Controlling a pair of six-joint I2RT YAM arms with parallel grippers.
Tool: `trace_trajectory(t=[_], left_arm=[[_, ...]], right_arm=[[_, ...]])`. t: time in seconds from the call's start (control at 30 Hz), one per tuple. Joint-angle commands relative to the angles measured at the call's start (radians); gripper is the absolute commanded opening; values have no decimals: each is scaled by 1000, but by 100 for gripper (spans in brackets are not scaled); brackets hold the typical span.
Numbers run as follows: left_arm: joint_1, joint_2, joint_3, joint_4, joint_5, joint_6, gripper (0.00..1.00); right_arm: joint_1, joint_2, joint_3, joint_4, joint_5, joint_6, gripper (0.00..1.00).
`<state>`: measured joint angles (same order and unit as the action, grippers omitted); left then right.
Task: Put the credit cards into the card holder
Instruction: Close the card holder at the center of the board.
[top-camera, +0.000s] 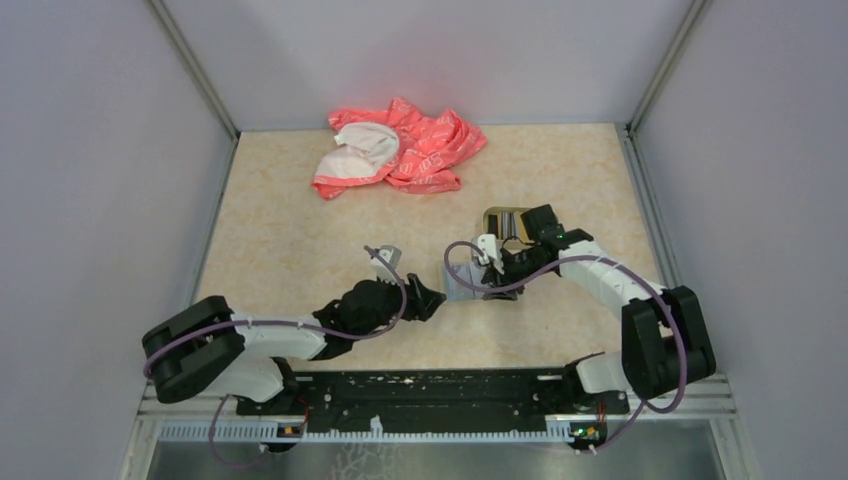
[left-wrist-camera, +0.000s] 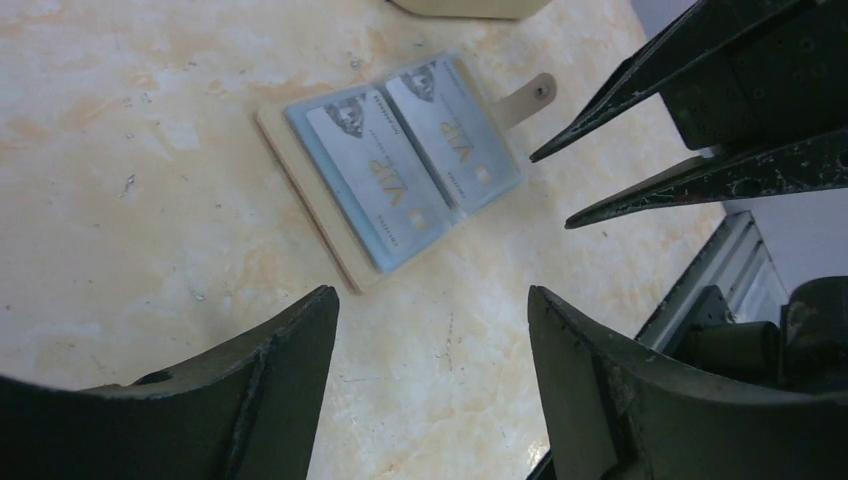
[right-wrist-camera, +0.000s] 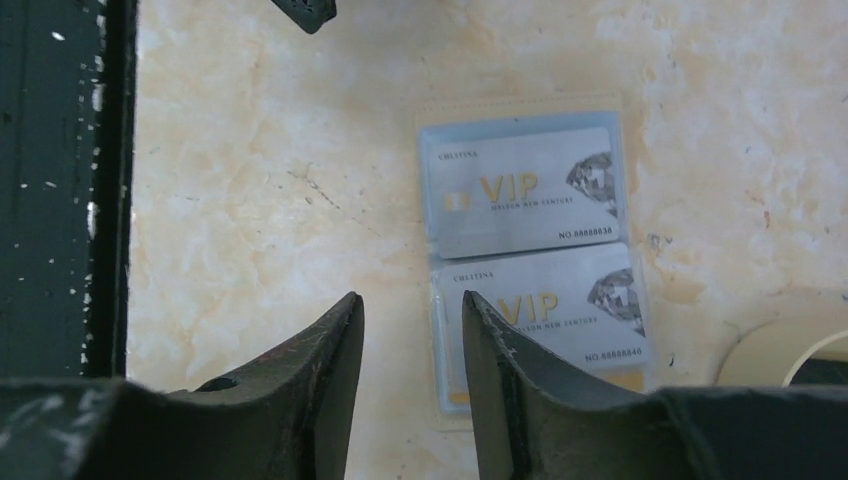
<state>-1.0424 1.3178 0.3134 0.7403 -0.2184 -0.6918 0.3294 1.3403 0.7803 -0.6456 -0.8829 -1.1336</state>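
The black left gripper (left-wrist-camera: 430, 300) gapes wide and empty; the black right gripper (right-wrist-camera: 410, 300) stands narrow and empty. The open beige folding card holder (left-wrist-camera: 310, 190) lies on the mottled cream table (left-wrist-camera: 120, 150) with two silver plastic credit cards (right-wrist-camera: 525, 190) sleeved. The task is not finished yet.

On your table (top-camera: 300, 230), the holder (top-camera: 461, 287) lies at the middle, with the left gripper (top-camera: 428, 298) at its 9 o'clock and the right gripper (top-camera: 493, 277) at its 3; tray (top-camera: 503, 221) at 1, red cloth (top-camera: 400, 150) far off at 11
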Motion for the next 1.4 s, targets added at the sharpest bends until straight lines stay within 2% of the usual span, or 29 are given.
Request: trace_trajectory(t=[0.0,0.2,0.5,0.63,0.8,1.37], left_arm=[[5,78,70,-50,-56,-46,72],[6,192,195,-118,-35,-33,54],[31,245,247,-207,-65,-103,56],[38,302,288,-218,-22,-93,57],[38,344,323,-226,12,-77,52],[38,360,323,-215,24,-89,50]], right_arm=[[15,32,33,113,104,148,38],[25,69,51,145,190,215,33],[25,97,56,155,231,249,32],[25,112,62,155,249,265,30],[25,118,61,156,255,268,29],[25,133,70,144,257,276,28]])
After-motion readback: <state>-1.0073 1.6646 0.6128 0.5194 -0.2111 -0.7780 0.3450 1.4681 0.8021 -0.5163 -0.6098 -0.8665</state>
